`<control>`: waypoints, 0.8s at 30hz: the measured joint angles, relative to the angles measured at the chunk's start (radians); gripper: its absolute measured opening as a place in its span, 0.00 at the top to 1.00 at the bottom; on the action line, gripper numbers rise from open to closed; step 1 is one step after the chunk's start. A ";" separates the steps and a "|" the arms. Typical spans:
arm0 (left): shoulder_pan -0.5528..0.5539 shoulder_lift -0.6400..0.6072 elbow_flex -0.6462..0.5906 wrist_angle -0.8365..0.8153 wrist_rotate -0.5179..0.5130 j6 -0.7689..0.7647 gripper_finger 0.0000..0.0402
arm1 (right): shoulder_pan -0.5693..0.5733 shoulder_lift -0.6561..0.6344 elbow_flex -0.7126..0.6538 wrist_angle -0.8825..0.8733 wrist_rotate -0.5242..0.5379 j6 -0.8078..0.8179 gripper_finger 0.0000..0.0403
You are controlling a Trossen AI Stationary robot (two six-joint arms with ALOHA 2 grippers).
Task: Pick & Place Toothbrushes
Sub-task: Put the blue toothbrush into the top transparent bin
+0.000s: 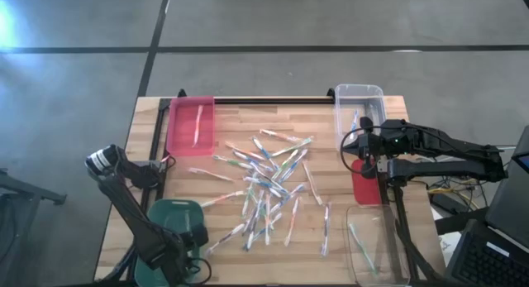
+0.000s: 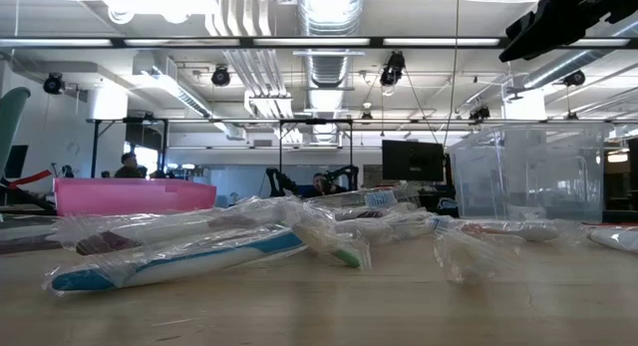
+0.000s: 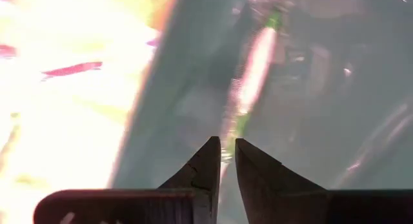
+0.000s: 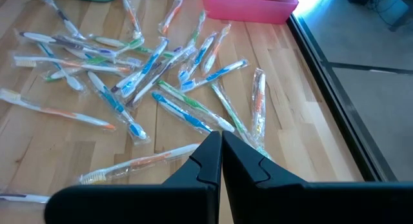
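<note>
Wooden slats make up the table point(image 1: 331, 246), and most of the toothbrushes point(image 1: 269, 184) lie in a loose wrapped heap at its middle. With that heap as the landmark: the pink bin point(image 1: 191, 124) stands beyond it toward the left arm's side and holds one brush; the clear bin point(image 1: 358, 105) stands beyond it toward the right arm's side and seems to hold one or two. The green bin point(image 1: 175, 217) sits at the near corner on the left arm's side, and another clear tray point(image 1: 374, 237) at the near corner on the right arm's side holds a green-marked brush. Sorting looks barely begun: a handful are placed, some two dozen remain.

The left gripper point(image 3: 227, 161) hangs over the green bin, jaws parted a crack, a green-tipped toothbrush point(image 3: 255, 62) lying just ahead of the tips; it looks freshly let go rather than held. The right gripper point(image 4: 221, 153) waits closed and empty beside the clear bin.
</note>
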 joint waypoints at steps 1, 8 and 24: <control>0.000 0.000 0.021 -0.015 -0.018 0.000 0.87 | 0.000 0.000 0.000 0.000 0.000 0.000 0.98; 0.000 0.000 0.251 -0.150 -0.087 0.008 0.87 | 0.000 0.000 0.000 0.000 0.000 0.000 0.98; 0.060 -0.038 0.550 0.210 -0.502 0.216 0.87 | 0.000 0.000 0.000 0.000 0.000 0.000 0.98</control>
